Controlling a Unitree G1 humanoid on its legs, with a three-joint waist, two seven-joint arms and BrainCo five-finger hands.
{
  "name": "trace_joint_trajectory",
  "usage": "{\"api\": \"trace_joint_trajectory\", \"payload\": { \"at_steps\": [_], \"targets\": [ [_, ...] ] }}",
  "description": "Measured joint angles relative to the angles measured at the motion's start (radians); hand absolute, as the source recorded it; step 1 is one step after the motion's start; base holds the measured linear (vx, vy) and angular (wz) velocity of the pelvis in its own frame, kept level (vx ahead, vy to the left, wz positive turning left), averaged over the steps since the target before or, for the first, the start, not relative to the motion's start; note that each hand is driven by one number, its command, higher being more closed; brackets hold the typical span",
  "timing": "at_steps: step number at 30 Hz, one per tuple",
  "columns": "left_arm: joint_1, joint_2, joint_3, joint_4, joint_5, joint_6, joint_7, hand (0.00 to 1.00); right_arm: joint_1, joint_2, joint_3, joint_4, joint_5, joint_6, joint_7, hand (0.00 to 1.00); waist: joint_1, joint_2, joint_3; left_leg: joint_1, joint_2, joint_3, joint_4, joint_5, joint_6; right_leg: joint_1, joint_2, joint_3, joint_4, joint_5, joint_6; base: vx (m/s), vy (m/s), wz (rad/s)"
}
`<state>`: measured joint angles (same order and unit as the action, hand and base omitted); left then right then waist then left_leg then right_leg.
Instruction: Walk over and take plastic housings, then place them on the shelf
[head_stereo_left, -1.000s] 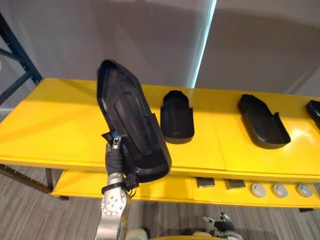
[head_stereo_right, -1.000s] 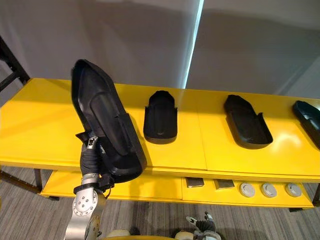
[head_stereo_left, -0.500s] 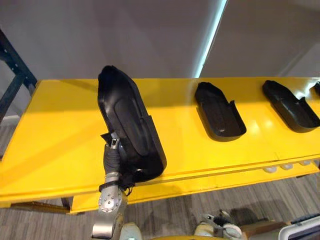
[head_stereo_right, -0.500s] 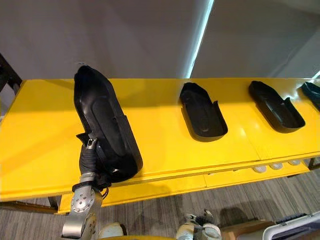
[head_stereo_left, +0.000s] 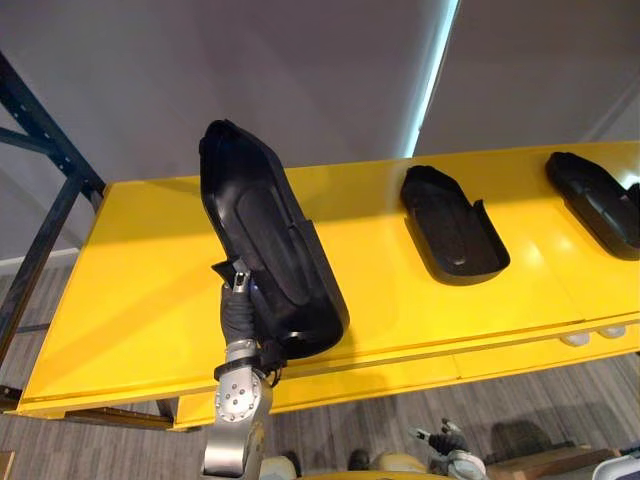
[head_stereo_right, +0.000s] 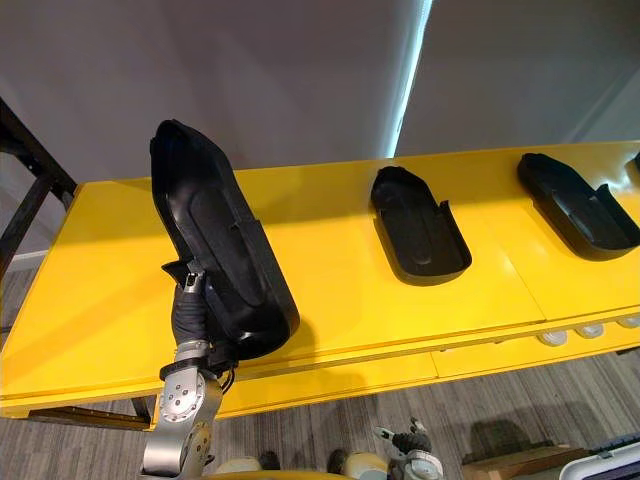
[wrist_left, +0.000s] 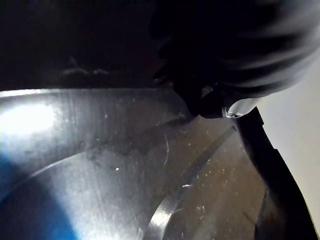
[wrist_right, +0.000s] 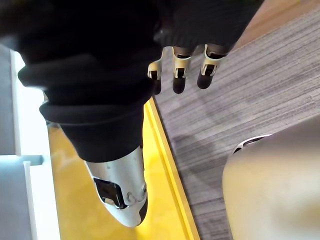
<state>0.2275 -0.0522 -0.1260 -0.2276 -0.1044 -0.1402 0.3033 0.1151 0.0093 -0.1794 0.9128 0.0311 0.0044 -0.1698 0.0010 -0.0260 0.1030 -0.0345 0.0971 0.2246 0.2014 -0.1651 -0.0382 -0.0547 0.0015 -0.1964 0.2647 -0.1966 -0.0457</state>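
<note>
Since half a second ago the whole view has been swung, so that more of the dark rack post is seen at the far left, while the large housing has been kept in the same pose in the left hand. This black housing is held nearly upright over the left part of the yellow shelf, its hollow side turned towards the robot and its top leaning away and to the left. Its lower end is near the shelf's front edge; whether it touches the shelf cannot be told. The left hand is closed on the housing's lower rim, with the thumb seen against the rim and the fingers hidden behind the plastic. Further right, a second housing is laid flat on the shelf, hollow side up and well apart from the held one. A third housing lies flat near the right end. The right hand is hung low over the grey floor beside the shelf's edge, its fingers loosely bent and nothing held.
</note>
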Motion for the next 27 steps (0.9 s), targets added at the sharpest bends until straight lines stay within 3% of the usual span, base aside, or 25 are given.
{"api": "trace_joint_trajectory", "payload": {
  "at_steps": [7, 13, 17, 27],
  "targets": [
    [0.018, 0.013, 0.020, 0.002, 0.066, 0.017, 0.007, 1.00, 0.043, 0.011, -0.002, -0.025, -0.002, 0.000, 0.000, 0.00, 0.015, -0.010, -0.043, 0.012, -0.018, -0.012, -0.059, 0.032, 0.012, 0.025, 0.000, 0.002, -0.076, 0.048, 0.016, -0.03, 0.038, 0.03],
    [-0.115, 0.121, 0.096, 0.165, 0.221, 0.083, 0.051, 1.00, 0.049, 0.003, -0.002, -0.021, -0.006, -0.001, 0.002, 0.00, 0.012, -0.002, -0.074, 0.074, -0.048, -0.036, -0.233, 0.141, 0.022, 0.049, 0.001, 0.005, -0.157, 0.105, 0.024, -0.03, 0.036, 0.11],
    [-0.219, 0.190, 0.159, 0.319, 0.284, 0.116, 0.078, 1.00, 0.037, -0.007, -0.007, -0.002, -0.014, -0.003, 0.022, 0.00, -0.006, 0.006, -0.078, 0.077, -0.049, -0.055, -0.298, 0.189, 0.020, 0.030, 0.013, 0.004, -0.186, 0.131, 0.018, -0.07, -0.002, 0.06],
    [-0.373, 0.264, 0.239, 0.495, 0.363, 0.166, 0.076, 1.00, 0.011, -0.020, -0.012, 0.015, -0.042, -0.005, 0.042, 0.00, -0.039, 0.022, -0.069, 0.047, -0.044, -0.066, -0.304, 0.205, 0.003, 0.018, 0.036, 0.018, -0.234, 0.164, 0.001, -0.03, -0.009, -0.02]
  ]
}}
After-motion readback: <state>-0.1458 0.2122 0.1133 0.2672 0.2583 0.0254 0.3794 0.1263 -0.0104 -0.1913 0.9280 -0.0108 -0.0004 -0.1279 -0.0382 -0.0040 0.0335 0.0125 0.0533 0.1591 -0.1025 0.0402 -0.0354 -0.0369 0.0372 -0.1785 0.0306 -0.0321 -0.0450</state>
